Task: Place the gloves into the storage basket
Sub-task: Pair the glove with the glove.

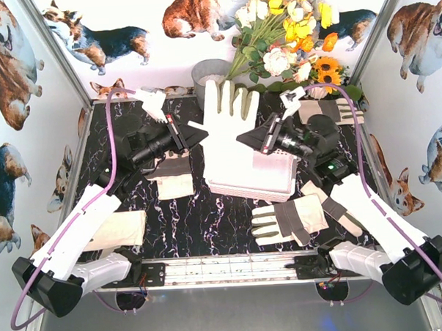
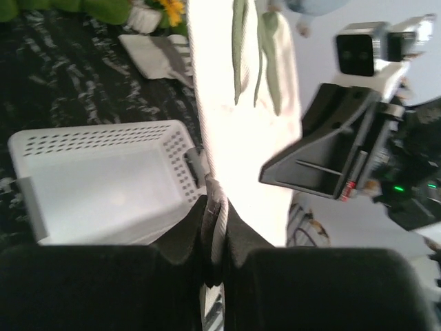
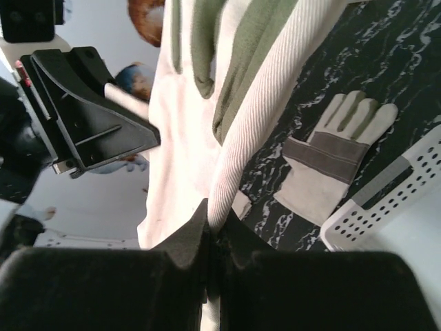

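A cream-white glove [image 1: 230, 128] hangs stretched between both grippers, fingers toward the back, above the white slotted storage basket [image 1: 280, 183] at the table's middle. My left gripper [image 1: 198, 136] is shut on the glove's left edge; the left wrist view shows its jaws [image 2: 215, 210] pinching the fabric [image 2: 234, 103] beside the basket [image 2: 103, 179]. My right gripper [image 1: 245, 139] is shut on the right edge; the right wrist view shows its jaws [image 3: 215, 222] pinching the glove [image 3: 193, 110]. Other gloves lie at the front right [image 1: 289, 220], the front left [image 1: 117, 230], under the left arm [image 1: 170, 176] and at the back right [image 1: 337, 110].
A grey metal bucket [image 1: 210, 74] stands at the back centre beside a bunch of flowers [image 1: 288, 30]. Walls printed with corgis close in the left, back and right sides. A glove [image 3: 331, 162] lies on the black marble tabletop near the basket corner [image 3: 400, 200].
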Available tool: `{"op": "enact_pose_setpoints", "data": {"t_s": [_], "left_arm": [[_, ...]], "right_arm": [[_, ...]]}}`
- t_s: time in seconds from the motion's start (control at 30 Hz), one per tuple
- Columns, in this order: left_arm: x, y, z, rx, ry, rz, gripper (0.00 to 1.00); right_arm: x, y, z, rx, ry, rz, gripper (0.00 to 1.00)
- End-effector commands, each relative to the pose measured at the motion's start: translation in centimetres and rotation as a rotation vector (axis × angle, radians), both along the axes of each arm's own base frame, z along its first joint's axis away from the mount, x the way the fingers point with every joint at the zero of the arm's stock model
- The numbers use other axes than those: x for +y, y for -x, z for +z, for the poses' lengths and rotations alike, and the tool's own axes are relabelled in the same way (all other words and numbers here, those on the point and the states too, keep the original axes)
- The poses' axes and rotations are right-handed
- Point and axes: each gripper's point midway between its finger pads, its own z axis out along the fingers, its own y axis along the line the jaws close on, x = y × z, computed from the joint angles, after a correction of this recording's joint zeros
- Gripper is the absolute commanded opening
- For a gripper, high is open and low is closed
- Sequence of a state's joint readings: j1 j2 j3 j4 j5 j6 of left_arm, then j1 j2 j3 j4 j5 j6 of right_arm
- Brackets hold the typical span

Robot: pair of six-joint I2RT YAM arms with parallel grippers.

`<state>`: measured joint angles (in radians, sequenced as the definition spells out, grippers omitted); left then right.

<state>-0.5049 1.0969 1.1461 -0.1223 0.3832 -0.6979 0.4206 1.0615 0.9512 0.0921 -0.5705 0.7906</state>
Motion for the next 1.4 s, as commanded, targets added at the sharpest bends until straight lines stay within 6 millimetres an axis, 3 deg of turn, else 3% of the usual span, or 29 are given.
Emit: {"op": "enact_pose_setpoints", "data": {"t_s": [0.0,0.1,0.37,0.63,0.87,1.1,1.37], "left_arm": [[3.9,-2.9,-3.0,0.011,-0.14,0.239,0.0],[6.4,-4.2,-5.7,0.084,-0.215,0.357,0.0],[13.0,-5.8,-9.5,0.184,-0.31,0.515,0.0],[19.5,-5.6,-15.8,0.314,-0.438,0.698,0.0],[21.2,-6.4,-20.2,0.38,-0.409,0.768,0.0],[22.6,-7.3,-23.6,0.429,-0.411,0.819,0.0],[23.0,-8.7,-26.8,0.477,-0.427,0.821,0.0]], "right_arm": [[0.4,-2.3,-1.0,-0.039,0.152,-0.147,0.0],[2.3,-3.5,-2.8,0.02,0.223,-0.149,0.0],[5.6,-5.7,-7.0,0.095,0.387,-0.251,0.0],[10.7,-7.5,-14.5,0.192,0.556,-0.211,0.0],[14.3,-8.4,-18.5,0.202,0.646,-0.157,0.0],[15.8,-9.7,-22.6,0.239,0.715,-0.144,0.0],[17.4,-11.5,-25.3,0.244,0.74,-0.147,0.0]]}}
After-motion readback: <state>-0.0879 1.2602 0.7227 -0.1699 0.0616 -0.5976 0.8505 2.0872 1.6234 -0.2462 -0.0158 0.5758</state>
